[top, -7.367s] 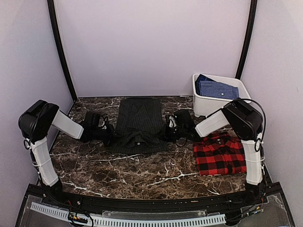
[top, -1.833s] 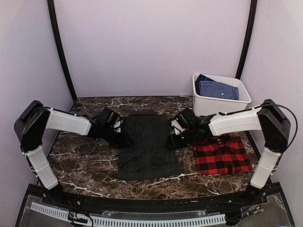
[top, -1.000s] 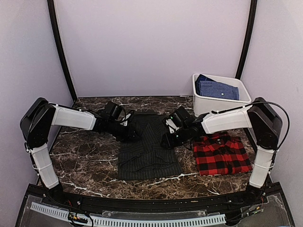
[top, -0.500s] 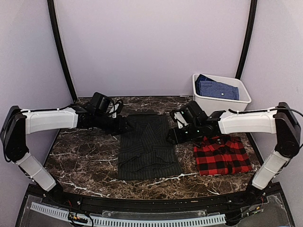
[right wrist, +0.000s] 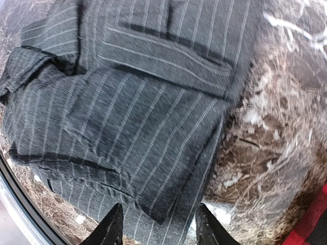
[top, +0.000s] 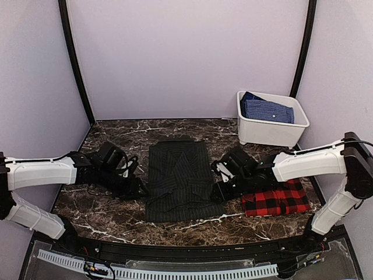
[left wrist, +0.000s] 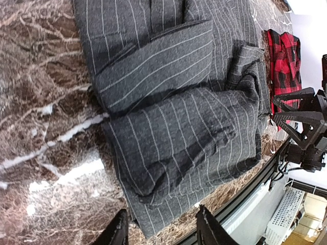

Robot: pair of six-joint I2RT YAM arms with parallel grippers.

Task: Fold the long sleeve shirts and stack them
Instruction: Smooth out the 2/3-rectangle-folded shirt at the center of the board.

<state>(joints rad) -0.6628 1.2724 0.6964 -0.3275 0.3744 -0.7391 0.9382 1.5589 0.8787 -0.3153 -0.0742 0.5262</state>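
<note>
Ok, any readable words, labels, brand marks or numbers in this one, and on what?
None can be read in any view: the pinstriped shirt, the plaid shirt, the white bin and the blue shirt in it show no lettering, tag or number.

The pinstriped shirt (top: 178, 178) lies on the table (top: 116, 210), plaid shirt (top: 275, 199) right of it, bin (top: 269, 134) behind that.

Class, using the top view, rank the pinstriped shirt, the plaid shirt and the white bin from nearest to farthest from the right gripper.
1. Pinstriped shirt: right beside the right gripper, on its left.
2. Plaid shirt: close by on its right.
3. White bin: farthest, at the back right.
</note>
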